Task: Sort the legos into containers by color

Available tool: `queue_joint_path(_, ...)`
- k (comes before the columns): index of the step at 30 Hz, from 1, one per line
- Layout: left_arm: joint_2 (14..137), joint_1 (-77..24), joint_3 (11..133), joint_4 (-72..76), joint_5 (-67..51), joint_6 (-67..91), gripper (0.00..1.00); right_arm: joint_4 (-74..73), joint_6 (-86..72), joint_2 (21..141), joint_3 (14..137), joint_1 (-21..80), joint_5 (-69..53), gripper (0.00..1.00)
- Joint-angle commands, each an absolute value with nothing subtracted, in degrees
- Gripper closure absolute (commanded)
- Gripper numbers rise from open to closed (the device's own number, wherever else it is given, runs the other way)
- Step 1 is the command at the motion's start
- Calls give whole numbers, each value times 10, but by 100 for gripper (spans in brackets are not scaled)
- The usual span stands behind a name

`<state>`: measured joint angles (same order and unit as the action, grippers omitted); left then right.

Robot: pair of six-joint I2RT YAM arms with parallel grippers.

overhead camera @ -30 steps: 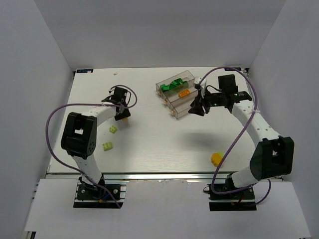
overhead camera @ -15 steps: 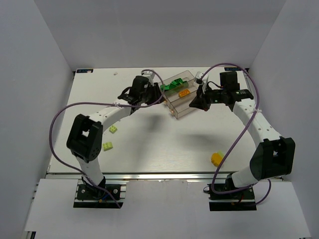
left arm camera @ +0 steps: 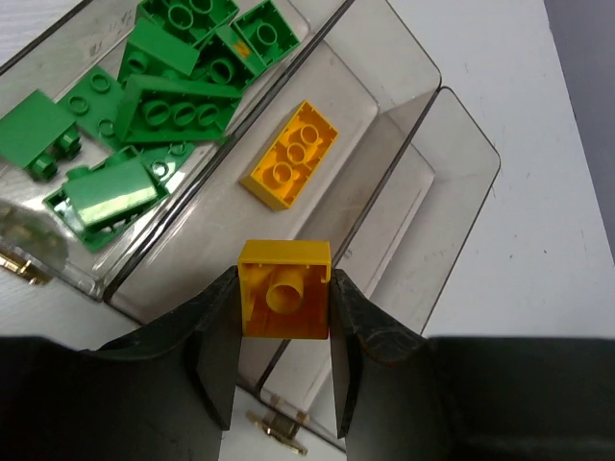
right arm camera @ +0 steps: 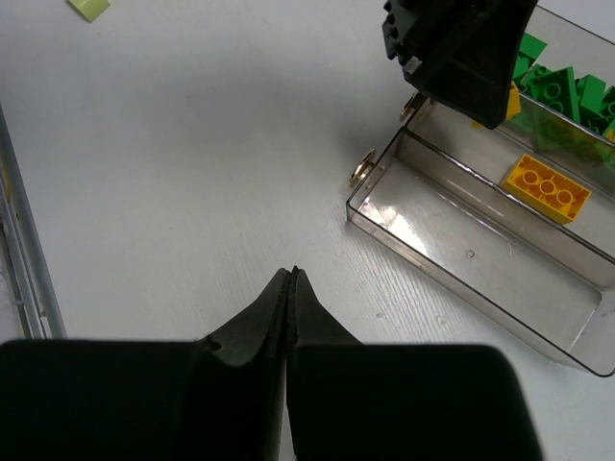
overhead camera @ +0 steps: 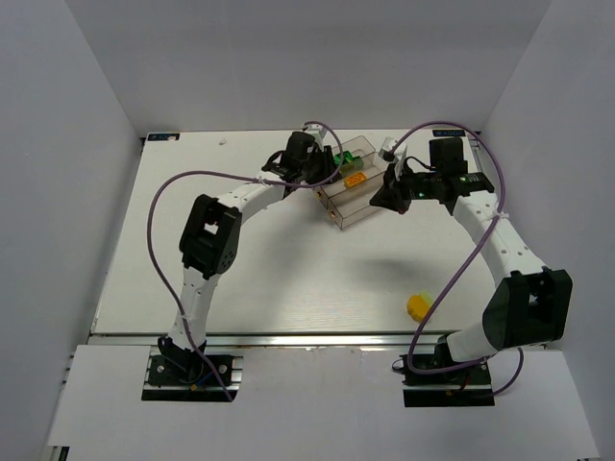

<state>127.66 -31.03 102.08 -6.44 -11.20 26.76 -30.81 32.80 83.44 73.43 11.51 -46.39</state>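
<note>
My left gripper point(left arm camera: 283, 280) is shut on a yellow lego point(left arm camera: 284, 305), seen from its hollow underside. It hangs over the near end of the containers point(left arm camera: 413, 125), about above the wall between the middle trough and the bare third trough. An orange lego point(left arm camera: 293, 154) lies in the middle trough, and several dark green legos point(left arm camera: 159, 91) fill the other outer trough. My right gripper point(right arm camera: 291, 276) is shut on nothing, over bare table just off the tray's corner point(right arm camera: 360, 197). In the top view the left gripper point(overhead camera: 322, 165) and the right gripper point(overhead camera: 378, 200) flank the tray point(overhead camera: 348, 213).
A yellow-orange lego point(overhead camera: 417, 305) lies on the table near the right arm's base. A pale green lego point(right arm camera: 88, 8) shows at the top edge of the right wrist view. White walls enclose the table on three sides.
My left arm has swung from the table's left part across to the tray, carrying the yellow lego. My right gripper has shut and moved slightly away from the near edge.
</note>
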Motion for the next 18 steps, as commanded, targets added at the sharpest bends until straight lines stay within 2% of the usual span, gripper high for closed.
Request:
queue_joint_path(1,1286,-318,1081,-90,-102,258,61,-325,340,817,763,110,-464,100)
queue_joint_path(3,1300,-319,1096,-101,-98,258,57,-330,347,819,763,108,-464,98)
queue_joint_path(6,1305,-320,1115,-109,-98,259,49,-344,365,824,764,107,-465,80)
queue_joint_path(7,1304,-320,1121,-111,-98,259,48,-348,370,824,765,107,-466,69)
queue_joint_path(9,1300,-320,1125,-112,-97,257,44,-365,399,828,765,106,-477,54)
queue_joint_path(10,1296,-320,1128,-116,-95,255,43,-377,416,830,765,107,-485,42)
queue_joint_path(13,1286,-320,1131,-121,-87,249,38,-445,506,840,775,106,-508,34)
queue_joint_path(18,1246,-320,1110,-132,-69,235,38,-553,663,856,793,106,-496,33)
